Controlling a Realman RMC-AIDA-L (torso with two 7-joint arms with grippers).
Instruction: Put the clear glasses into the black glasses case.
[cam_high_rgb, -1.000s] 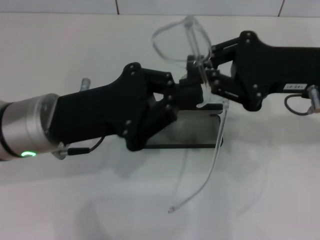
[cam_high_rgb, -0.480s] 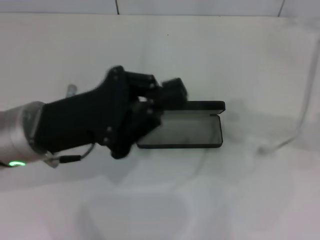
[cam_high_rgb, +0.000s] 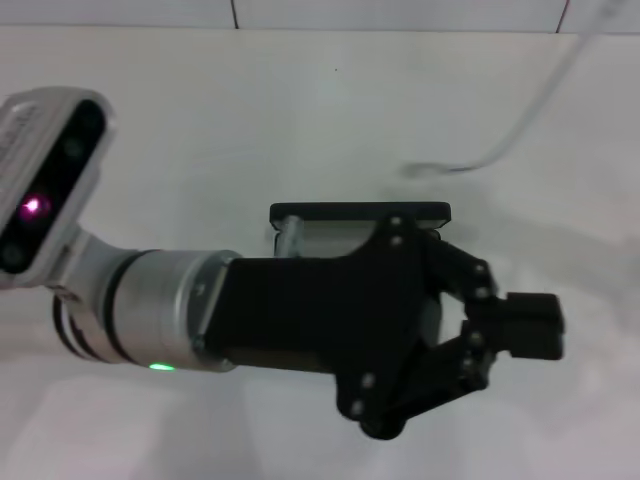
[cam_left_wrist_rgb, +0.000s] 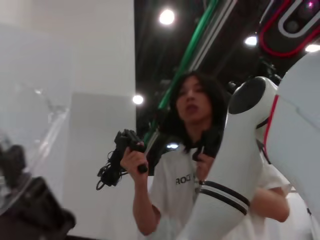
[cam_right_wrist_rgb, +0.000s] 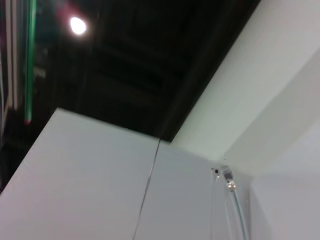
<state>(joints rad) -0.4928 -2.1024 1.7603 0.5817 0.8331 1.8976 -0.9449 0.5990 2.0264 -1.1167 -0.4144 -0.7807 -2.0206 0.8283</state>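
One flat rectangular matte black glasses case (cam_high_rgb: 360, 212) lies on the white table (cam_high_rgb: 200, 130). Only its far edge and a strip of pale interior show beyond the left arm, which stretches across it in the head view; whether the lid is up cannot be told.

Of the clear glasses (cam_high_rgb: 520, 120), fully transparent colourless plastic, the head view shows only one long curved see-through temple arm, raised in the air over the table's far right part, well apart from the case. Its tip hangs nearest the case and its other end runs out at the upper right corner. The lenses are out of view there.

The left gripper (cam_high_rgb: 500, 345), black, hovers over the near right of the case, with its fingers (cam_high_rgb: 530, 325) drawn close together and nothing between them.

The left wrist view adds one person in a white shirt (cam_left_wrist_rgb: 190, 165) holding a dark controller, beside a white robot limb (cam_left_wrist_rgb: 235, 165). The right wrist view shows one clear temple piece with a small hinge (cam_right_wrist_rgb: 227, 185) against white wall panels. The right gripper appears at the lower left of the left wrist view.
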